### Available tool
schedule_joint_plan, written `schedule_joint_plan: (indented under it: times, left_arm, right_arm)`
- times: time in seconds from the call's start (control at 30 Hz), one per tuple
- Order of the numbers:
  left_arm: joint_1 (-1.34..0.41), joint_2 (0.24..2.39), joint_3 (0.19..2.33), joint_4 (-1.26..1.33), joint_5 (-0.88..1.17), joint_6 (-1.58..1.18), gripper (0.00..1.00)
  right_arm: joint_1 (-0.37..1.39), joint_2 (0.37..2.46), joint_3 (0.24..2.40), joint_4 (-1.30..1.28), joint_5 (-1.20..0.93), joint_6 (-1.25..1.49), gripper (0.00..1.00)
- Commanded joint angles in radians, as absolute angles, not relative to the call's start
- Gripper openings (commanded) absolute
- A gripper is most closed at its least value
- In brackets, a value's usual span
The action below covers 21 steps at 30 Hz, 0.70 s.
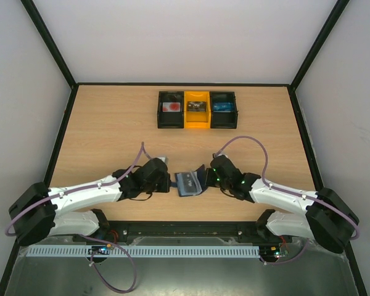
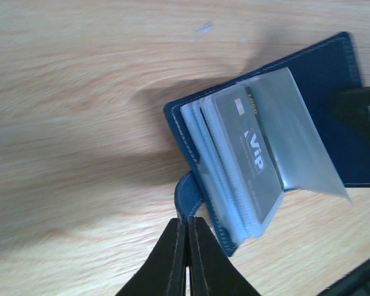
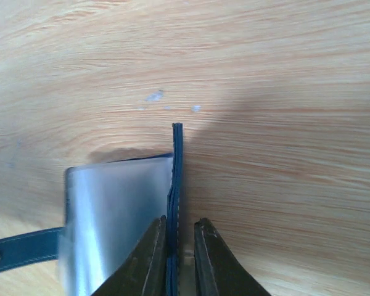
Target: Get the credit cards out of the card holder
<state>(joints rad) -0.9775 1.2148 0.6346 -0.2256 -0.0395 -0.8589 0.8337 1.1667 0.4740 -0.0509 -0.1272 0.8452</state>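
left wrist view shows the card holder lying open on the table between the arms, the left gripper closed tight on its tab, and the credit cards sitting in their clear sleeves, so nothing is out yet. right wrist view alone shows the right gripper pinching the raised navy cover, but hides the cards.

Matt wood-grain table — stitched navy leather-look card holder — glossy clear plastic sleeves.
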Motion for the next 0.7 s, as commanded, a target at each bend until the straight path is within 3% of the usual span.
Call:
schedule_joint_plan:
  times: [0.0,0.3,0.37,0.47,0.6,0.67]
  left_arm:
    - [-0.948,1.156,0.567,-0.272,-0.057,-0.902,0.02]
    - [-0.912,1.116,0.521,-0.288,-0.058,-0.919,0.05]
    - [-0.907,1.117,0.529,-0.298,-0.061,-0.919,0.14]
    - [-0.905,1.115,0.559,-0.316,-0.070,-0.916,0.35]
    - [-0.905,1.106,0.607,-0.307,-0.057,-0.908,0.47]
    - [-0.904,1.105,0.620,-0.264,-0.009,-0.895,0.57]
  right_arm:
    - [0.836,1.143,0.429,-0.101,-0.036,0.853,0.10]
    - [0.836,1.186,0.390,-0.050,-0.020,0.865,0.02]
    - [0.836,1.192,0.379,-0.032,-0.033,0.865,0.03]
    - [0.836,1.187,0.377,-0.025,-0.042,0.868,0.04]
    - [0.836,1.161,0.376,-0.009,-0.058,0.868,0.03]
    - [0.836,1.150,0.369,0.009,-0.068,0.871,0.02]
